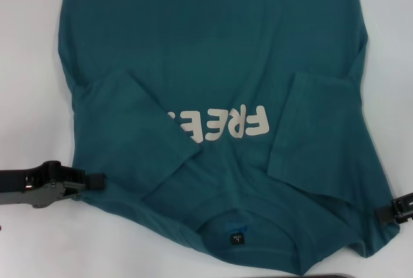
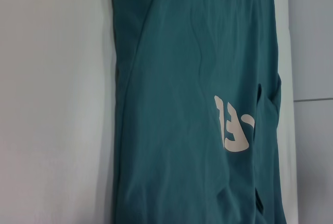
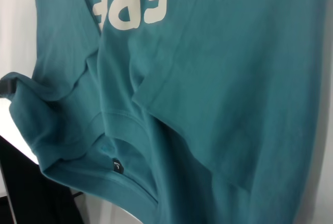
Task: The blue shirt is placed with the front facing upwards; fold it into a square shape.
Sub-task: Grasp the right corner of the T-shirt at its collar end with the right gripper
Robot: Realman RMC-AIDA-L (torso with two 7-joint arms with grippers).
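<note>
The blue shirt point(image 1: 213, 52) lies front up on the white table, collar nearest me, with the off-white "FREE" print point(image 1: 219, 123) partly covered. Both short sleeves are folded inward over the chest: one point(image 1: 135, 129) on the left, one point(image 1: 316, 136) on the right. A small black neck label point(image 1: 237, 236) shows inside the collar. My left gripper point(image 1: 98, 180) is at the shirt's left shoulder edge, its fingertips closed on the cloth. My right gripper point(image 1: 387, 212) touches the right shoulder edge and is mostly cut off. The wrist views show the shirt point(image 2: 182, 78) point(image 3: 234, 78) close up.
White table point(image 1: 26, 65) shows bare on both sides of the shirt. A dark strip point(image 1: 361, 275) runs along the near edge. The right wrist view shows a black part point(image 3: 31, 198) below the collar side.
</note>
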